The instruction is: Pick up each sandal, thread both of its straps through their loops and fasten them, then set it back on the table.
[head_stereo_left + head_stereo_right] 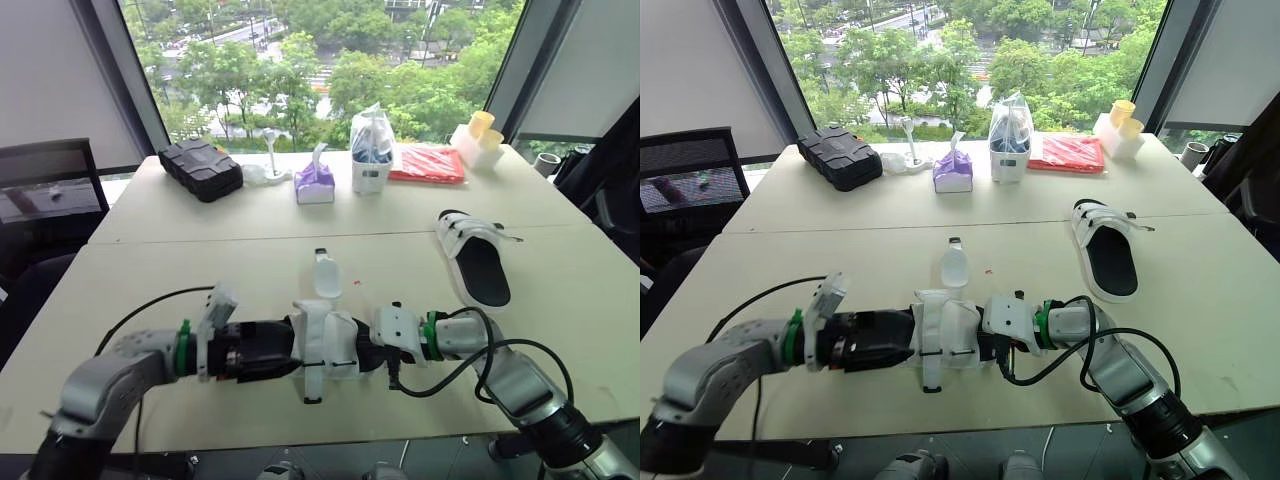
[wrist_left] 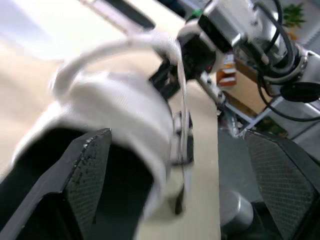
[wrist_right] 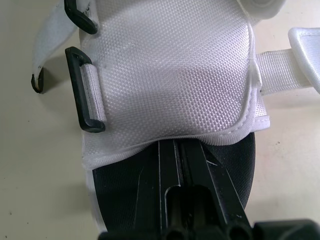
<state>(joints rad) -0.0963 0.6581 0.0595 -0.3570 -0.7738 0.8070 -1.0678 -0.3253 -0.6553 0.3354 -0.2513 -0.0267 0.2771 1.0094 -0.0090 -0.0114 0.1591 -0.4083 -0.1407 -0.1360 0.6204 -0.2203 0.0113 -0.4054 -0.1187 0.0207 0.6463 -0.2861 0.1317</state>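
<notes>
A sandal (image 1: 325, 345) with a black sole and white fabric upper lies near the table's front edge, between my two grippers. One white strap (image 1: 326, 276) trails away from me and another (image 1: 312, 385) points toward the edge; both are loose. The strap toward the edge runs through one black loop (image 3: 87, 90); the other loop stands empty. My left gripper (image 1: 262, 350) is open around the sandal's left end, and the upper (image 2: 125, 110) lies beside one of its fingers (image 2: 85, 170). My right gripper (image 3: 178, 147) is shut, lying on the footbed with its tips tucked under the upper. A second sandal (image 1: 475, 260) rests on the table to the right.
Along the far side of the table (image 1: 150, 290) stand a black case (image 1: 200, 168), a purple tissue pack (image 1: 315, 183), a clear bag (image 1: 370, 150), a red packet (image 1: 428, 163) and yellow cups (image 1: 480, 130). A dark chair (image 1: 50, 190) is at the left. Cables loop off both wrists.
</notes>
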